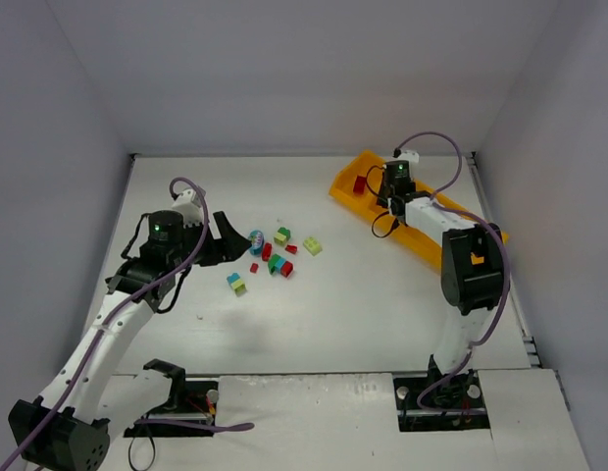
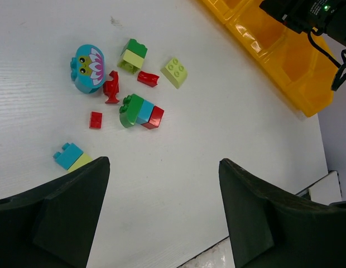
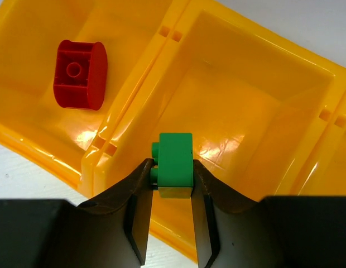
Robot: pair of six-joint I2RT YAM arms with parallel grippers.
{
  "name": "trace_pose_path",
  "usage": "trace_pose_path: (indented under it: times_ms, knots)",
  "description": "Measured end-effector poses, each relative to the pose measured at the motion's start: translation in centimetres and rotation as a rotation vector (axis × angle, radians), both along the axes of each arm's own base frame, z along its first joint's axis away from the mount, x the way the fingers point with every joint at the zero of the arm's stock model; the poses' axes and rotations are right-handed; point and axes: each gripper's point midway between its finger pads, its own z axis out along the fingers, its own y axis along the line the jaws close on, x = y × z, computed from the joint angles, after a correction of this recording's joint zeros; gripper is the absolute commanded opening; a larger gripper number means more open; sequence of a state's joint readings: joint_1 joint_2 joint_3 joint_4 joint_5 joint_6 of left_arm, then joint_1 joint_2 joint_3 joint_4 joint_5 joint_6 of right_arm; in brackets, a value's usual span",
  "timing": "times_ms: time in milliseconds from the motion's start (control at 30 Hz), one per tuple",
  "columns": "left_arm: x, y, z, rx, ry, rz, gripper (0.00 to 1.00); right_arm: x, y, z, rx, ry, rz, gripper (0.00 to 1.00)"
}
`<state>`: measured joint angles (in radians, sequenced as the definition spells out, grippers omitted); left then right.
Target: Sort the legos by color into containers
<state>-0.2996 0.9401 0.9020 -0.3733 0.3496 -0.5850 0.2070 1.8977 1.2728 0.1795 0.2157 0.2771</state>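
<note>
Right gripper (image 3: 172,170) is clamped narrowly on a small green plastic brick (image 3: 176,156), studs toward 9 o'clock. The brick hangs above the near wall of an empty square compartment (image 3: 245,106) of the orange-yellow plastic tray (image 3: 134,95); open floor lies at 1 o'clock. Red rounded plastic brick (image 3: 80,74): neighbouring compartment, 10 o'clock.

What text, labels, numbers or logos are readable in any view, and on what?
No readable words or numbers in any view.
Teal figure brick: painted face and flower, no lettering.
Right arm's black housing: orange mark, too small to read.
Lime brick studs: any embossing too blurred to read.
Red brick in the orange-yellow tray, green brick: no lettering visible.
</note>
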Motion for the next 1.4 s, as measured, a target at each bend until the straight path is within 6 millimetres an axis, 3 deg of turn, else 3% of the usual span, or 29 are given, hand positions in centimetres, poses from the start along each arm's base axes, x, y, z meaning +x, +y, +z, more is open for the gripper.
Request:
trace_pose_path:
  times_ms: [200, 633, 733, 867, 900, 933, 967, 1067, 1200, 1400]
  knots:
    - [-0.1, 0.3, -0.9, 0.02, 0.017, 0.01, 0.73, 0.5, -0.4, -1.0, 0.001, 0.022, -0.017, 0.41]
    - [0.3, 0.6, -1.8, 0.044, 0.04, 0.025, 0.72, 1.0, 0.0, 0.1, 0.028, 0.013, 0.009, 0.43]
    - [0.4, 0.7, -2.2, 0.055, 0.05, 0.03, 0.73, 0.7, 0.8, 2.1, 0.052, -0.015, 0.051, 0.43]
    - [0.8, 0.9, -3.1, 0.074, 0.073, 0.04, 0.73, -0.2, 3.0, 7.3, 0.063, -0.109, 0.145, 0.48]
    - [0.9, 0.9, -3.3, 0.078, 0.08, 0.043, 0.73, -0.7, 4.0, 8.8, 0.058, -0.137, 0.184, 0.5]
    - [1.0, 0.9, -3.6, 0.081, 0.086, 0.045, 0.73, -1.6, 6.2, 11.0, 0.053, -0.18, 0.265, 0.56]
    - [1.0, 1.0, -3.8, 0.085, 0.092, 0.047, 0.73, -1.7, 6.6, 11.4, 0.054, -0.187, 0.277, 0.56]
    - [1.1, 1.0, -4.3, 0.091, 0.105, 0.048, 0.73, -3.4, 10.9, 13.3, 0.055, -0.23, 0.446, 0.61]
    - [1.1, 1.0, -4.4, 0.092, 0.11, 0.048, 0.73, -5.7, 15.3, 11.8, 0.051, -0.19, 0.619, 0.63]
    - [1.0, 0.9, -4.3, 0.09, 0.105, 0.043, 0.73, -7.3, 18.4, 5.8, 0.005, -0.046, 0.747, 0.69]
